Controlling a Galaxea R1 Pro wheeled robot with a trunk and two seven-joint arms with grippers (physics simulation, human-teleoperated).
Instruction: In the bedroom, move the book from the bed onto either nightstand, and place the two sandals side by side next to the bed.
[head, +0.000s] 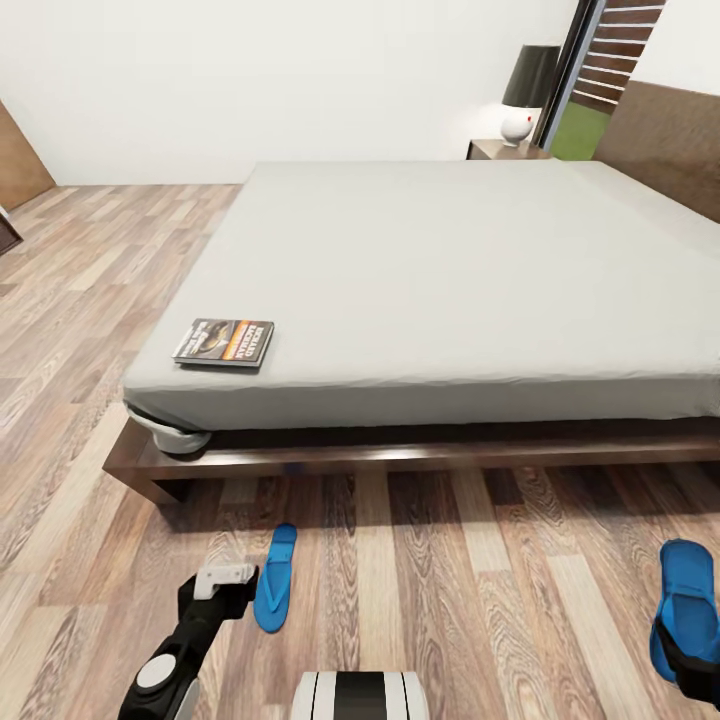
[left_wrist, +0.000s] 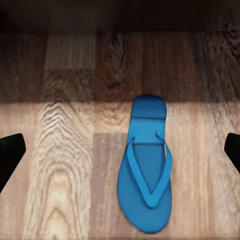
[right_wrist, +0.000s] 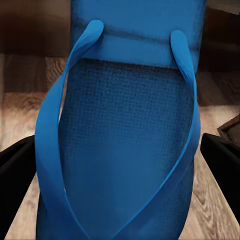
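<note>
The dark book (head: 223, 342) with an orange band lies flat on the near left corner of the bed's grey mattress (head: 450, 270). One blue sandal (head: 275, 577) (left_wrist: 145, 172) lies on the floor before the bed's near side. My left gripper (head: 230, 590) hovers just beside and above it, open, its fingers (left_wrist: 11, 152) wide apart. The other sandal (head: 686, 595) (right_wrist: 125, 140) is raised off the floor at the far right, with my right gripper (head: 692, 665) shut on its sides. A nightstand (head: 505, 150) stands beyond the bed's far side.
A black-shaded lamp with a white base (head: 522, 95) stands on the nightstand. The bed's dark wooden frame (head: 400, 455) juts out low along the floor. Wood-plank floor (head: 90, 300) stretches along the bed's left side. A window (head: 600, 70) is at the back right.
</note>
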